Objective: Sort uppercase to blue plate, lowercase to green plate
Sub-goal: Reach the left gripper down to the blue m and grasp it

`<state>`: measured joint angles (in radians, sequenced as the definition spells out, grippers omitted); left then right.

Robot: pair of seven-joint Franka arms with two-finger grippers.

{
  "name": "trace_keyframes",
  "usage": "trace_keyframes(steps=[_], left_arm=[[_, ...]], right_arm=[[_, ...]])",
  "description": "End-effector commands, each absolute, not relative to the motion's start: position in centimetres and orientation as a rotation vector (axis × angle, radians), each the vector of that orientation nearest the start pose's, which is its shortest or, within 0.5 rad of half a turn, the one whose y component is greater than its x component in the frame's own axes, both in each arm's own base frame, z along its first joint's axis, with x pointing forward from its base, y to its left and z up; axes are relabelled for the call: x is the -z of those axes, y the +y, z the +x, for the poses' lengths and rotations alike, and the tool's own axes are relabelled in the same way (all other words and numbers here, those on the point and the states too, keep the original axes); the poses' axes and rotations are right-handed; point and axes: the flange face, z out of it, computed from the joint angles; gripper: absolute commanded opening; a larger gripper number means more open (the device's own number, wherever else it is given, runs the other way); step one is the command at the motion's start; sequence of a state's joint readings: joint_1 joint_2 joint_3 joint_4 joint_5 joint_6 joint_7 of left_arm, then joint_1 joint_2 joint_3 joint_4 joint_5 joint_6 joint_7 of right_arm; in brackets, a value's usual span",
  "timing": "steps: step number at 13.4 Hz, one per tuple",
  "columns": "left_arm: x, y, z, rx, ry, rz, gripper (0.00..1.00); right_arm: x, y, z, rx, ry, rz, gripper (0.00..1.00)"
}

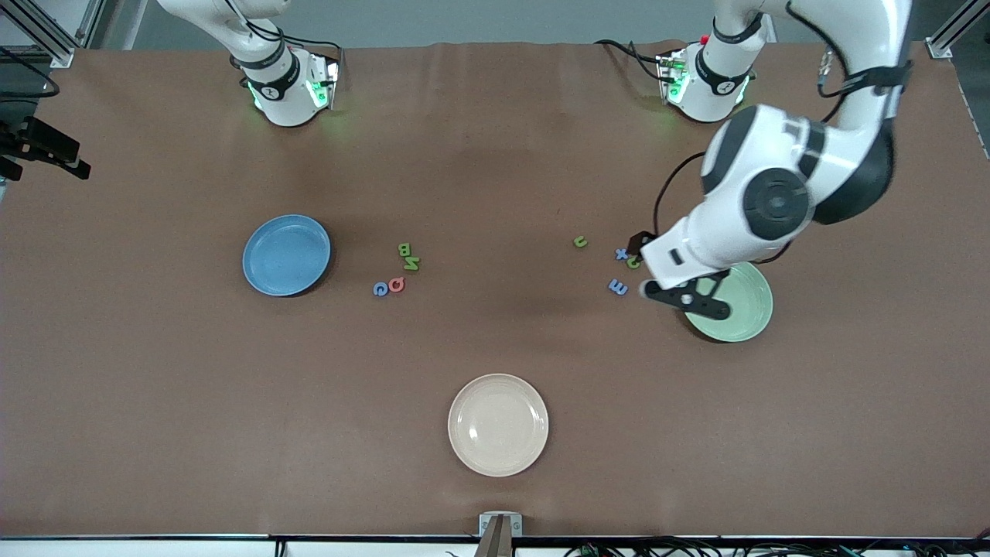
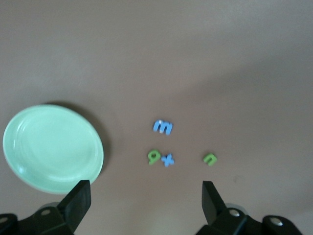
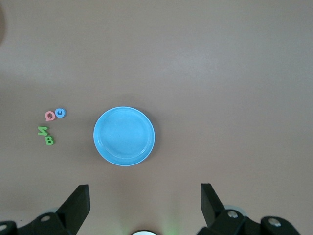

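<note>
The blue plate point(image 1: 286, 254) point(image 3: 124, 136) is empty. Beside it lie the capitals: green B point(image 1: 405, 249), green N point(image 1: 411, 263), blue G point(image 1: 380, 288) and red-pink O/Q point(image 1: 397, 285). The green plate point(image 1: 746, 305) point(image 2: 51, 147) is empty. Beside it lie green u point(image 1: 580, 242) point(image 2: 210, 159), blue x point(image 1: 621, 253) point(image 2: 167, 159), green p point(image 1: 633, 262) point(image 2: 154, 156) and blue m point(image 1: 617, 287) point(image 2: 163, 127). My left gripper point(image 1: 684, 300) point(image 2: 145, 200) is open and empty, in the air over the green plate's edge. My right gripper point(image 3: 145, 205) is open and empty, high over the table by its base.
A cream plate point(image 1: 498, 424) lies empty, nearest to the front camera, midway along the table. The two arm bases point(image 1: 290, 89) point(image 1: 704, 85) stand along the table's edge farthest from that camera.
</note>
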<state>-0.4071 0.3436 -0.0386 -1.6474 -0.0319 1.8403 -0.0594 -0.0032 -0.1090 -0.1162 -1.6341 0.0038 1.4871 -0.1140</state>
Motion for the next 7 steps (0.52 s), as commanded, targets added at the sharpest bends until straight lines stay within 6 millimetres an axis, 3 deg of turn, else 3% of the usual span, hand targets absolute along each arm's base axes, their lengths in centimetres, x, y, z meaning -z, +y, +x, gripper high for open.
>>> trace_keyframes(steps=[1, 5, 7], left_arm=[[-38.0, -30.7, 55.9, -0.166, 0.697, -3.025, 1.0], [-32.9, -31.3, 54.2, -0.207, 0.763, -2.999, 0.99], [-30.2, -30.8, 54.4, -0.18, 0.801, -3.002, 0.99]], right_arm=[[-65.3, -6.8, 50.0, -0.032, -0.005, -3.136, 1.0], [-66.1, -7.0, 50.2, -0.005, 0.024, -3.138, 1.0], [-65.4, -7.3, 50.8, -0.023, 0.024, -3.141, 1.0]])
